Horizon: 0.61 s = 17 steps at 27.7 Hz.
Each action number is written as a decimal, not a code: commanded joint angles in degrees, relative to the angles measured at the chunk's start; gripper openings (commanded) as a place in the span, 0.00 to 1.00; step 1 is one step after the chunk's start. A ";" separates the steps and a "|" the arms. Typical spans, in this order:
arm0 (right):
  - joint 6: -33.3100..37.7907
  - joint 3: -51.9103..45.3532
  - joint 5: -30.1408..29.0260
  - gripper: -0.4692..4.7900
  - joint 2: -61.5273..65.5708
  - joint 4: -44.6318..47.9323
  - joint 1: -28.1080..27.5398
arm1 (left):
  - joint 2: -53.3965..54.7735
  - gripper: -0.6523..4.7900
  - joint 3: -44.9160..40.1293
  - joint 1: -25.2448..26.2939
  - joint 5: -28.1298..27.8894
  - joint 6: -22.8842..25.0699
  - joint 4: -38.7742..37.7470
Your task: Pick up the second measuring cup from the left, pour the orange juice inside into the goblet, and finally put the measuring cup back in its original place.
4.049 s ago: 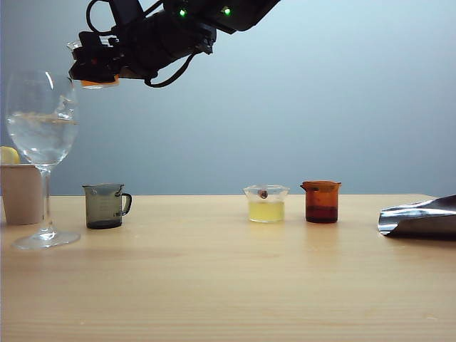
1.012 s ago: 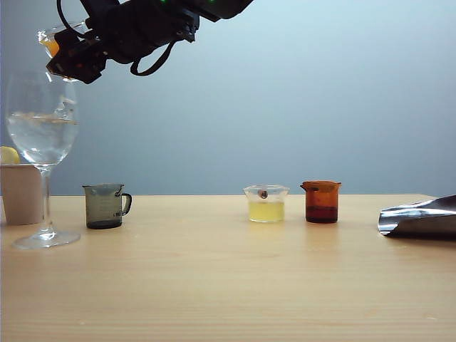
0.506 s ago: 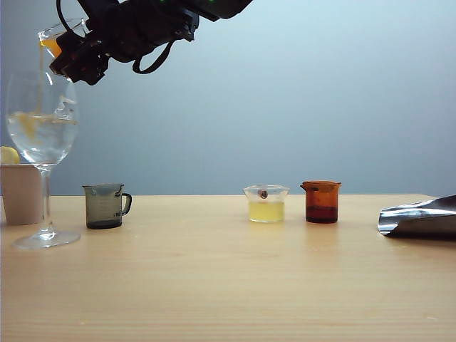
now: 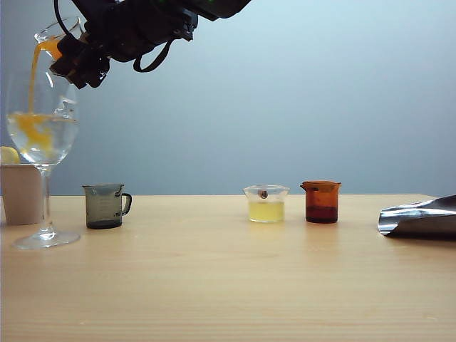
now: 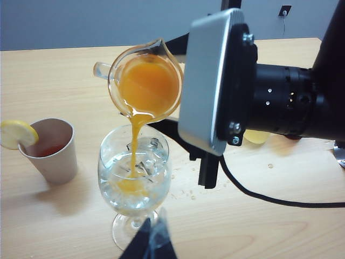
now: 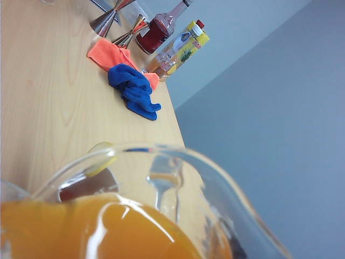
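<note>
Table: a light wood-grain tabletop [image 4: 228, 271] stood before a plain blue-grey wall.
Right gripper: the right gripper [image 4: 71, 53], high at the exterior view's left, pinched the second measuring cup [image 5: 145, 83] and held it tilted.
Juice: the orange juice [image 5: 148, 83] ran in a thin stream into the goblet [image 4: 43, 135] just below.
Left gripper: only dark tips of the left gripper [image 5: 150, 244] showed near the goblet's foot; their spread could not be told.
Others: a paper cup [image 5: 51, 148] with a lemon slice [image 5: 16, 133] stood beside the goblet.

Even soft bright light, faint shadows on tabletop [image 4: 235, 285]. Exterior sharp; goblet [image 4: 41, 121] glints. Right wrist close-up blurred, glare on second measuring cup [image 6: 161, 183] rim.
</note>
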 commanded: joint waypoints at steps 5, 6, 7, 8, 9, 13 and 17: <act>-2.12 0.57 0.63 0.08 -0.68 2.01 0.26 | -0.11 0.11 0.28 0.02 0.28 -0.15 0.26; -2.32 0.57 0.79 0.08 -0.68 2.03 0.26 | -0.11 0.11 0.28 0.02 0.31 -0.15 0.26; -3.43 0.57 0.81 0.08 -0.63 2.03 0.26 | -0.11 0.11 0.28 0.02 0.31 -0.15 0.28; -3.61 0.57 0.79 0.08 -0.63 2.05 0.26 | -0.11 0.11 0.28 0.02 0.31 -0.15 0.28; -3.61 0.57 0.81 0.08 -0.63 2.05 0.26 | -0.11 0.11 0.28 0.02 0.31 -0.15 0.28; -4.94 0.57 0.81 0.08 -0.63 2.05 0.26 | -0.11 0.11 0.28 0.02 0.31 -0.15 0.28; -6.29 0.57 0.90 0.08 -0.63 2.10 0.24 | -0.11 0.11 0.28 0.02 0.33 -0.15 0.28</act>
